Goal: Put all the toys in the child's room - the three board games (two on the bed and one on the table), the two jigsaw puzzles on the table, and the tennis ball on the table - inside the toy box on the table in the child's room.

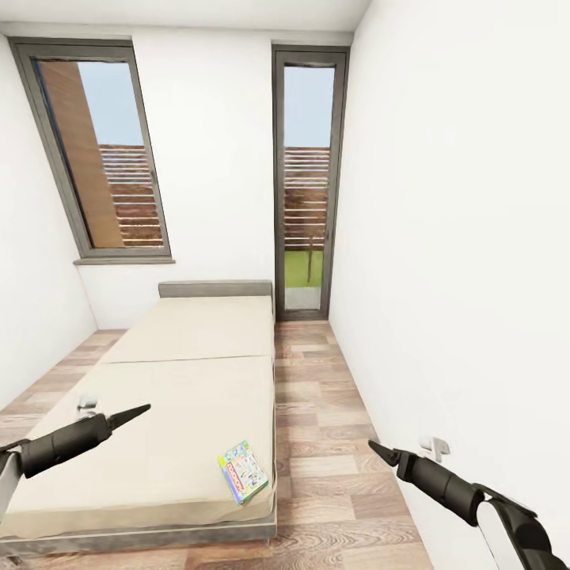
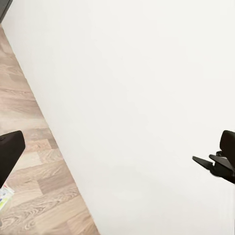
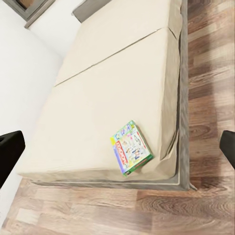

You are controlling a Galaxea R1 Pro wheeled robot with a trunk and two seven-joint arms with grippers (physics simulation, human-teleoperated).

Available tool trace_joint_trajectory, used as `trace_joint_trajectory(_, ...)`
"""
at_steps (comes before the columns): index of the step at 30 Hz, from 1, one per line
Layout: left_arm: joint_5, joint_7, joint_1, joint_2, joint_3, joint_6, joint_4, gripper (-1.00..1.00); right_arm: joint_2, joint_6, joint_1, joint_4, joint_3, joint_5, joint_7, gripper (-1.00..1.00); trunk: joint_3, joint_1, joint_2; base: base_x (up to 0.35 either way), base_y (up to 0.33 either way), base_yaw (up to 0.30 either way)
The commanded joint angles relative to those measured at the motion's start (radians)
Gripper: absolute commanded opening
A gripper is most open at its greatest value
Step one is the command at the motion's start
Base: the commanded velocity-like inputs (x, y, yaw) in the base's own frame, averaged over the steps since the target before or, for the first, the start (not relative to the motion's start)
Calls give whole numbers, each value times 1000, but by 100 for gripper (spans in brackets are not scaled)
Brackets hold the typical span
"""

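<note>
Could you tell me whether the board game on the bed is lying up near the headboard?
No, the board game lies at the bed's near corner by the foot, far from the grey headboard.

Bright even daylight, sharp render, soft faint shadows, white walls near overexposed, wide-angle edge stretch

The left wrist view's edge cuts the board game [image 2: 4, 197] to a sliver.

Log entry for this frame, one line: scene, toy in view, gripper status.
scene: bedroom, facing bed | toy: one board game flat on bed's near right corner | left gripper: empty, above bed | right gripper: empty, above floor
</note>
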Motion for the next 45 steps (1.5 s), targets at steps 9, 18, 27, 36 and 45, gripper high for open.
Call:
trace_joint_trajectory(9, 5, 128, -5, -52, -24, 66, 14, 100, 59, 7, -5, 6, 31, -1, -73, 100, -29, 35, -64, 0, 0, 0)
trace_joint_trajectory(18, 9, 192, -6, -91, -55, 120, 47, 100, 66, 6, -5, 4, 45, -2, -97, 100, -57, 69, -127, 0, 0, 0)
trace_joint_trajectory(27, 11, 203, -11, -129, -56, 129, 134, 100, 68, 11, -5, -2, 47, -2, -97, 100, -85, 104, -190, 0, 0, 0)
trace_joint_trajectory(36, 20, 196, -17, -128, -45, 147, 195, 100, 69, 5, -5, -3, 46, -4, -97, 100, -113, 138, -253, 0, 0, 0)
trace_joint_trajectory(45, 20, 193, -19, -127, -42, 172, 204, 100, 68, 9, -5, -4, 45, -9, -90, 100, -142, 173, -316, 0, 0, 0)
